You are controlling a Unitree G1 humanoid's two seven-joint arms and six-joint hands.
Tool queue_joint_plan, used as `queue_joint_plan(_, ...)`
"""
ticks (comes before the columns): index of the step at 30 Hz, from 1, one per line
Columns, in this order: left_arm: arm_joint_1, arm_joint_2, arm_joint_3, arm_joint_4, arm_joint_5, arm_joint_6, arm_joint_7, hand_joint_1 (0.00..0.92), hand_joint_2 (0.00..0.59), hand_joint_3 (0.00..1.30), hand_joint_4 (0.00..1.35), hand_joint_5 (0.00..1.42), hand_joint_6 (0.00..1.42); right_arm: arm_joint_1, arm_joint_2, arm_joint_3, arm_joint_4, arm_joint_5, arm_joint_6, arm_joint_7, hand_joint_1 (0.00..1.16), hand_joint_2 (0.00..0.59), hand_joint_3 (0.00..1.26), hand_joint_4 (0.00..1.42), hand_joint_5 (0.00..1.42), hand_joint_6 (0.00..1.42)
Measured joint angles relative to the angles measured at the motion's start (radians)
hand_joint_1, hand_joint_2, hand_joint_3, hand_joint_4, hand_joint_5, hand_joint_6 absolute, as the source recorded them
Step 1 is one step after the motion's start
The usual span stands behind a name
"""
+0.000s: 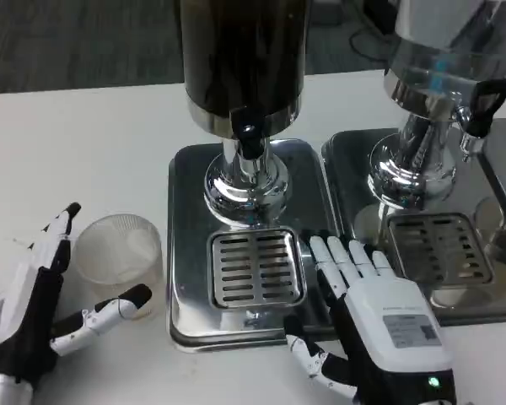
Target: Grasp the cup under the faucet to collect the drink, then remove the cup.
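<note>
A clear plastic cup [120, 254] stands upright on the white table, left of the steel drip tray [185, 236]. My left hand [42, 299] lies open around it, fingers to its left and thumb at its lower right, close to the cup but not closed on it. The dark drink dispenser [243, 59] rises at the top centre, its black faucet [250, 139] above the slotted grate [255, 268]. On the tray's right part, beside the grate, my right hand [373, 316] lies flat with fingers extended and nothing in it.
A second dispenser [443, 67] with a black tap [484, 105] stands at the right on its own steel tray [346, 169] with a grate [439, 249]. Bare white table [76, 143] stretches to the left and behind the cup.
</note>
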State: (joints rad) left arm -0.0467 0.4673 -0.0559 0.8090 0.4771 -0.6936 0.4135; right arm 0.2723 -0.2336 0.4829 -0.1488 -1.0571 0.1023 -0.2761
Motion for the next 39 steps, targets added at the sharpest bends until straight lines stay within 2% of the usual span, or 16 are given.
queue_joint_plan(8, -0.05, -0.016, -0.021, 0.075, -0.037, -0.054, -0.027, 0.239, 0.029, 0.0, 0.0, 0.08, 0.13, 0.001, 0.001, -0.001, 0.0, 0.002, 0.005, 0.0, 0.4, 0.417, 0.0, 0.0, 0.0, 0.0)
queue_joint_plan(15, -0.084, -0.021, -0.041, 0.11, -0.037, -0.06, -0.026, 0.286, 0.041, 0.0, 0.0, 0.16, 0.18, 0.003, 0.001, -0.001, 0.0, 0.006, 0.005, 0.0, 0.41, 0.416, 0.01, 0.0, 0.0, 0.0)
queue_joint_plan(20, -0.089, -0.022, -0.043, 0.127, -0.038, -0.083, -0.01, 0.293, 0.045, 0.0, 0.0, 0.21, 0.27, 0.003, 0.0, -0.001, 0.0, 0.015, 0.005, 0.0, 0.41, 0.416, 0.01, 0.0, 0.0, 0.0)
queue_joint_plan(22, -0.093, -0.024, -0.044, 0.132, -0.039, -0.089, 0.001, 0.309, 0.054, 0.0, 0.0, 0.27, 0.4, 0.003, 0.0, 0.0, 0.0, 0.015, 0.007, 0.001, 0.41, 0.416, 0.01, 0.0, 0.0, 0.0)
queue_joint_plan(24, -0.106, -0.027, -0.049, 0.144, -0.038, -0.089, 0.003, 0.329, 0.06, 0.0, 0.06, 0.37, 0.58, 0.004, 0.0, 0.0, 0.0, 0.015, 0.011, 0.003, 0.41, 0.416, 0.02, 0.0, 0.0, 0.0)
queue_joint_plan(27, -0.119, -0.034, -0.05, 0.155, -0.038, -0.096, 0.018, 0.339, 0.065, 0.0, 0.16, 0.48, 0.75, 0.009, 0.0, -0.001, -0.001, 0.018, 0.017, 0.003, 0.41, 0.418, 0.02, 0.0, 0.0, 0.0)
queue_joint_plan(32, -0.128, -0.041, -0.059, 0.172, -0.039, -0.114, 0.032, 0.351, 0.07, 0.09, 0.29, 0.58, 0.89, 0.01, -0.001, -0.001, -0.001, 0.02, 0.018, 0.006, 0.41, 0.421, 0.02, 0.0, 0.0, 0.0)
queue_joint_plan(39, -0.133, -0.041, -0.08, 0.175, -0.028, -0.121, 0.089, 0.367, 0.083, 0.16, 0.34, 0.66, 0.95, 0.002, -0.003, -0.001, -0.001, 0.023, 0.019, 0.018, 0.44, 0.398, 0.02, 0.0, 0.0, 0.0)
